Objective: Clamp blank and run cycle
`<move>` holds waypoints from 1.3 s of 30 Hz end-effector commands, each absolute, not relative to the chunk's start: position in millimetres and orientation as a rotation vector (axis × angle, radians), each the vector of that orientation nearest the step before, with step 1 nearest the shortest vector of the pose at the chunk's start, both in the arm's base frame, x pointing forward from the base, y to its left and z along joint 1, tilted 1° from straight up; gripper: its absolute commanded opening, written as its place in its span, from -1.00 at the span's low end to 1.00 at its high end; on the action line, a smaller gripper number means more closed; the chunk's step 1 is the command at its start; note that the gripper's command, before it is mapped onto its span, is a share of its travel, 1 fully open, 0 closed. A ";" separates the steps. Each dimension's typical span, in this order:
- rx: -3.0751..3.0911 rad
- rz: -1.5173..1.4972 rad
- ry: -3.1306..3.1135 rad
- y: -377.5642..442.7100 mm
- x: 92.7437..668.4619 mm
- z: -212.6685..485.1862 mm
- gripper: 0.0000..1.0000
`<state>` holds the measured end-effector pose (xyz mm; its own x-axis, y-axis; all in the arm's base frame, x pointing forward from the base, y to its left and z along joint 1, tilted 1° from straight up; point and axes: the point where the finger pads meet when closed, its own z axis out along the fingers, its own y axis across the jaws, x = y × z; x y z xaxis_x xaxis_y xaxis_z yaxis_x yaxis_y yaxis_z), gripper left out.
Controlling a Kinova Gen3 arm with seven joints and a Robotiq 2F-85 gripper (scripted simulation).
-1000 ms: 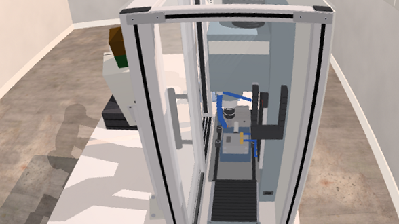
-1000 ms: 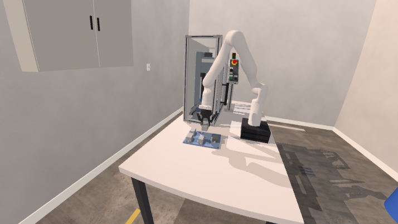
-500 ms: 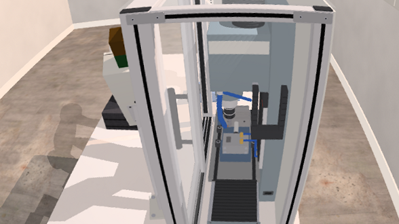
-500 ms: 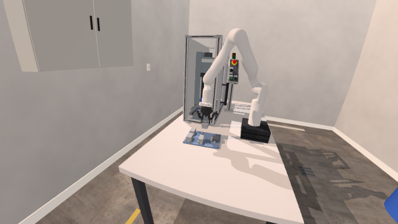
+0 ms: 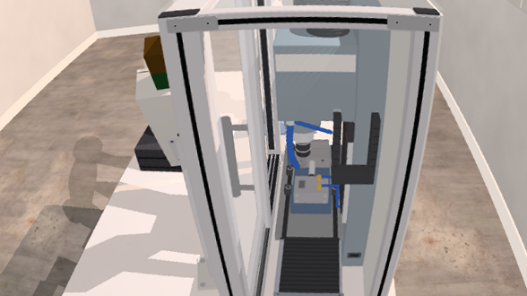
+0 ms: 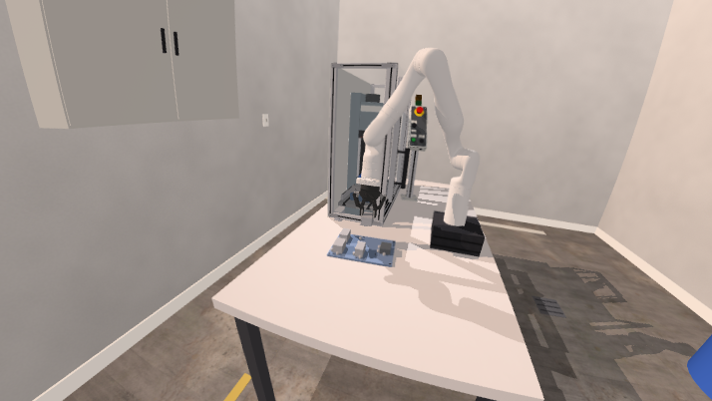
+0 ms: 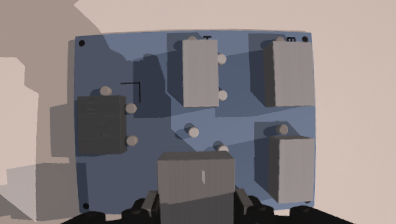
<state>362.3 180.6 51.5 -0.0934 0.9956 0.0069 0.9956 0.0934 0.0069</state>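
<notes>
My gripper (image 6: pixel 369 205) (image 7: pixel 196 205) is shut on a plain grey metal blank (image 7: pixel 196 177) (image 6: pixel 368 217) and holds it above the blue plate (image 7: pixel 150 167) (image 6: pixel 371 260), just in front of the guard. On the plate the dark setting master (image 7: pixel 100 125) (image 6: pixel 384 246) stands at one side. Three more grey blanks stand there: one in the middle (image 7: pixel 200 72), two at the other side (image 7: pixel 292 72) (image 7: pixel 295 170). The vise (image 5: pixel 307 207) sits inside the guard (image 5: pixel 204 154) (image 6: pixel 339 145); nothing lies between its jaws that I can make out.
The control column (image 6: pixel 418 131) with red, black and green controls stands beside the guard. The door's handle (image 5: pixel 231 155) shows in the top view. The arm's black base (image 6: pixel 457 236) sits on the white table (image 6: pixel 349 309). Small pegs stick up from the plate.
</notes>
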 end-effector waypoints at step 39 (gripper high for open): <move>-2.116 -0.020 -2.323 180.2 362.4 139.9 -0.80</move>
